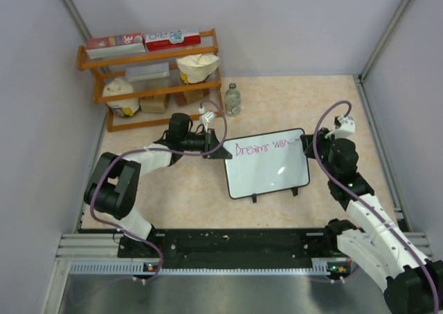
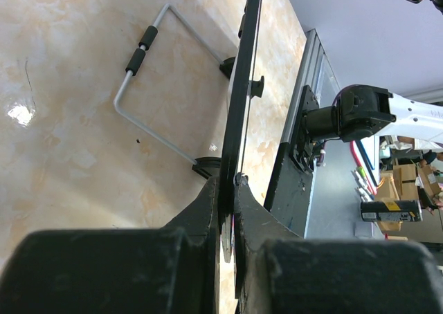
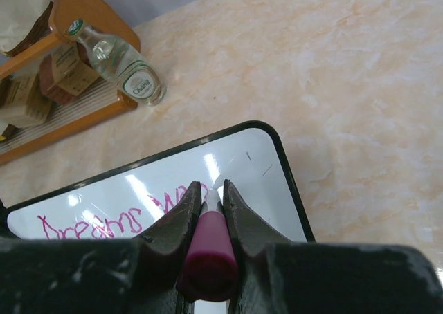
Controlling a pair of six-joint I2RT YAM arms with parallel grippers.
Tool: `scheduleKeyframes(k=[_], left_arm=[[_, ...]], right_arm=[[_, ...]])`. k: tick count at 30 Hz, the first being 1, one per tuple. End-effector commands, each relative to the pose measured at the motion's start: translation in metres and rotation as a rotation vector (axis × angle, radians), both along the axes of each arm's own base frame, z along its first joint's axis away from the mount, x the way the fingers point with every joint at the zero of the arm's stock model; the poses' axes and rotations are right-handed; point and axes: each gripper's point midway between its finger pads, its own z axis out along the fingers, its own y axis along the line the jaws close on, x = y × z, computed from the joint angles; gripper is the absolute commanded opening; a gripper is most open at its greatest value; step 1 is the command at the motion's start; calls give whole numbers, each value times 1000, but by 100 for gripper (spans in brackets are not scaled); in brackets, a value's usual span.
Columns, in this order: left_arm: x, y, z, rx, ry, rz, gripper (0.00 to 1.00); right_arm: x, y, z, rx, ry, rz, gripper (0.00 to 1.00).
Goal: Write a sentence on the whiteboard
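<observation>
The whiteboard (image 1: pixel 270 169) stands tilted on its small black feet mid-table. The sentence (image 1: pixel 259 148) is pink writing along its top, reading roughly "Dreams wor". My left gripper (image 1: pixel 220 150) is shut on the board's left edge. In the left wrist view the board (image 2: pixel 242 99) shows edge-on between my fingers (image 2: pixel 228 189), with its wire stand (image 2: pixel 149 86) behind. My right gripper (image 1: pixel 304 142) is shut on a pink marker (image 3: pixel 211 241), whose tip touches the board (image 3: pixel 277 182) just right of the last pink letters (image 3: pixel 97 224), near the top right corner.
A wooden shelf (image 1: pixel 152 79) with boxes and bags stands at the back left. A clear water bottle (image 1: pixel 232 99) stands beside it, just behind the board, and shows in the right wrist view (image 3: pixel 124 68). Grey walls close in both sides. A black rail (image 1: pixel 235 245) runs along the near edge.
</observation>
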Motion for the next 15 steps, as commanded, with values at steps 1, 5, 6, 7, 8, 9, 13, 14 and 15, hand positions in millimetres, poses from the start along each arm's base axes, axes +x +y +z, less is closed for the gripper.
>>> scheduleKeyframes(k=[1,5,6,7,8,9,13,14,15], left_arm=[[15,2,5,37,-93,53,0],[15,2,4,36,-88,51,0],[15,2,5,36,-92,50,0],[15,2,5,37,-93,53,0],[15,2,5,36,-93,52,0],[15,2,5,36,-93,52,0],[15,2,5,36,-93,52,0],[15,2,5,36,-94,53,0],[15,2,5,37,-91,52,0]], right_arm=[[6,-10,7,9,-30,-45,0],[5,-16,4,-1,-21,-66,0],[5,-17,3,-2,-18,-70,0],[5,-17,3,0,-19,-72,0],[5,-19,3,0,-15,-78,0],[5,-21,3,-5,-17,-85,0],[5,-24,4,-2,-15,-93,0],[5,-23,6,2,-20,-91,0],[5,-22,8,8,-26,-86,0]])
